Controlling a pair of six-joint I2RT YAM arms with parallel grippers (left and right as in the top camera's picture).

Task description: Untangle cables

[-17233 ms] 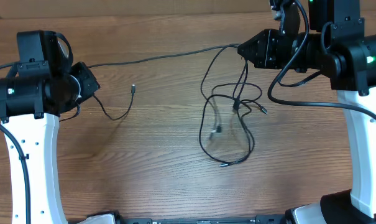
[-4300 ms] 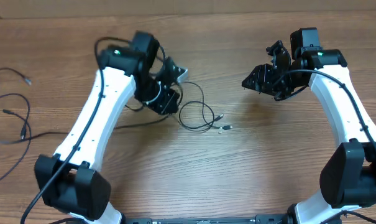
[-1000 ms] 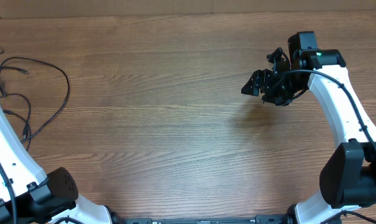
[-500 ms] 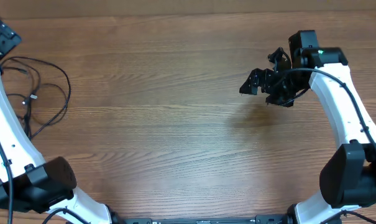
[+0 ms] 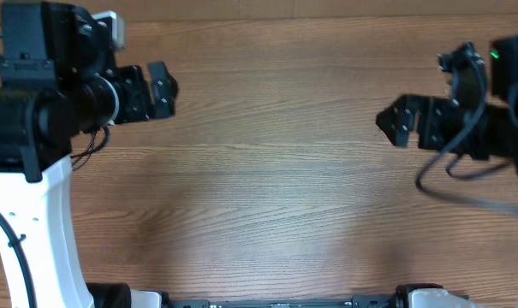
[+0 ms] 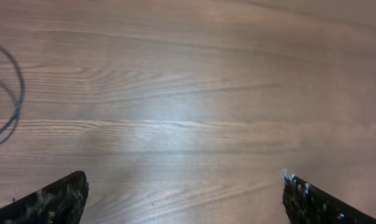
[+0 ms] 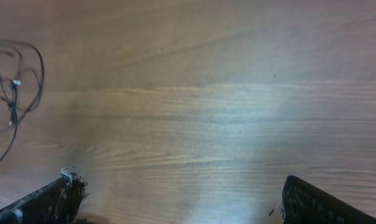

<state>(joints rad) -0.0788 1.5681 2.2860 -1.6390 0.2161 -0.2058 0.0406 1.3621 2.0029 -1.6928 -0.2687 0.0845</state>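
Your left claw [image 5: 151,90] now looms large at the upper left of the overhead view, its fingers spread wide and holding nothing. Half a second ago only its tip showed at the far left edge. The cables [image 7: 13,84], which then lay in plain sight beside that arm, are now hidden beneath it from above. The wrist views show them lying loose at the left of the wooden surface [image 5: 267,188]. Your right claw [image 5: 410,122], also spread, has shifted toward the right edge.
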